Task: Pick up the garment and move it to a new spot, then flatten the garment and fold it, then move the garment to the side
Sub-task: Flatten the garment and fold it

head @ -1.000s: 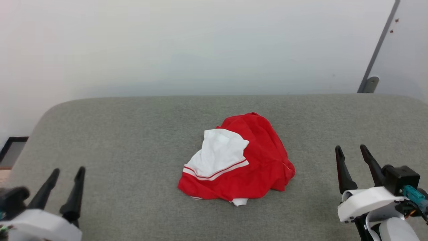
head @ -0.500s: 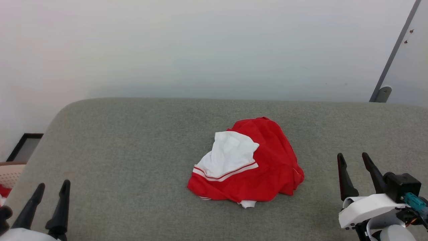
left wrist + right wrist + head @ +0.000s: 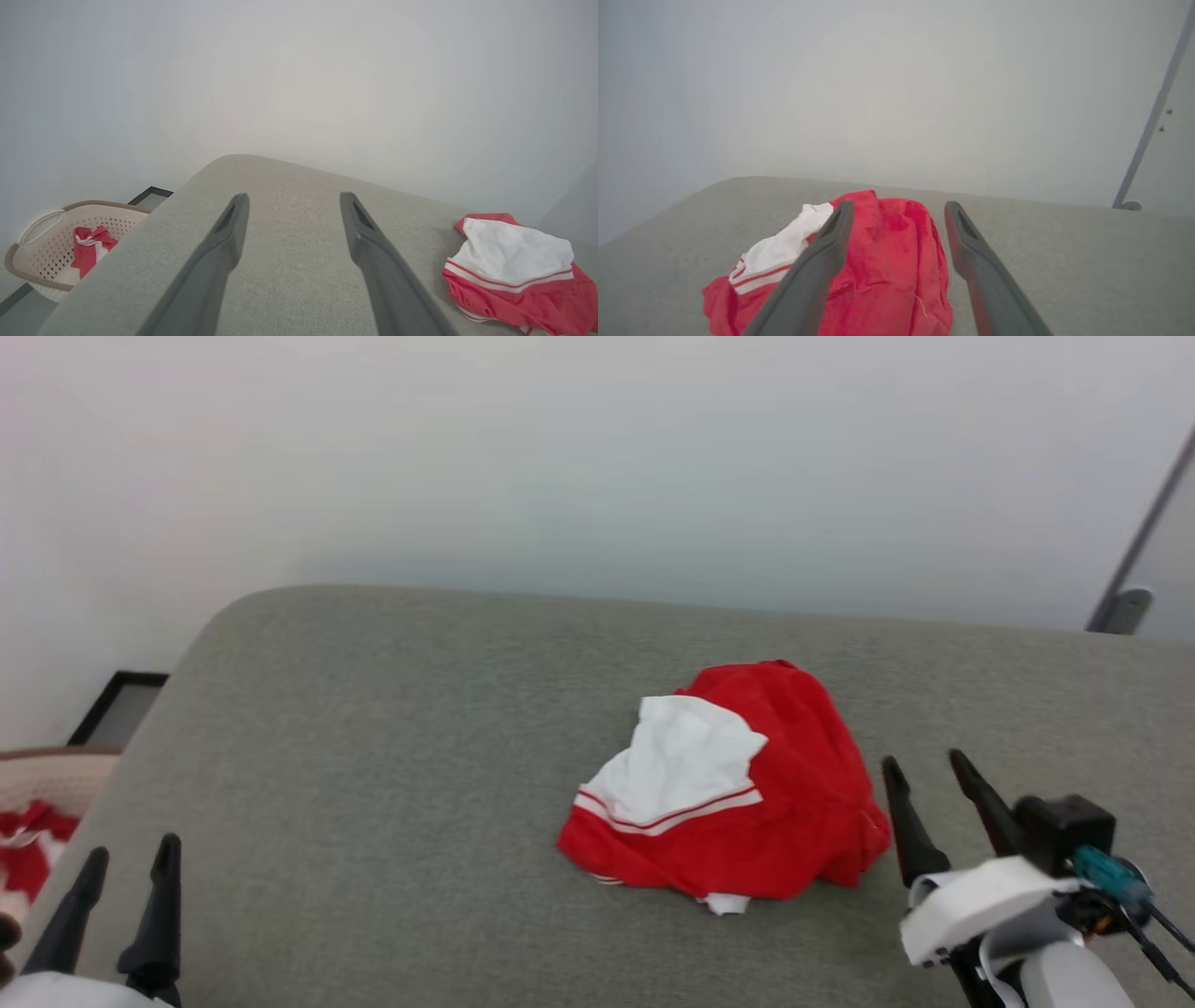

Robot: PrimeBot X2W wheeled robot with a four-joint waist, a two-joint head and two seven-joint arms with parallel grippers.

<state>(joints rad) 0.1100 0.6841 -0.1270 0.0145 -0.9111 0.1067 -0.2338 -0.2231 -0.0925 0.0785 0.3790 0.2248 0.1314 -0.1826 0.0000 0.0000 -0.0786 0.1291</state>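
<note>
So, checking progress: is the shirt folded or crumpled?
Crumpled: the shirt lies in a rumpled heap on the cushion, a white sleeve draped over the red.

A grey cushion (image 3: 373,803) lies before a pale wall (image 3: 560,476). Off its left end stands a cream basket (image 3: 46,224) holding red-and-white cloth (image 3: 88,242).

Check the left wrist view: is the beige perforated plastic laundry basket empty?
No, a crumpled red-and-white cloth lies inside the beige perforated basket beside the grey cushion.
</note>
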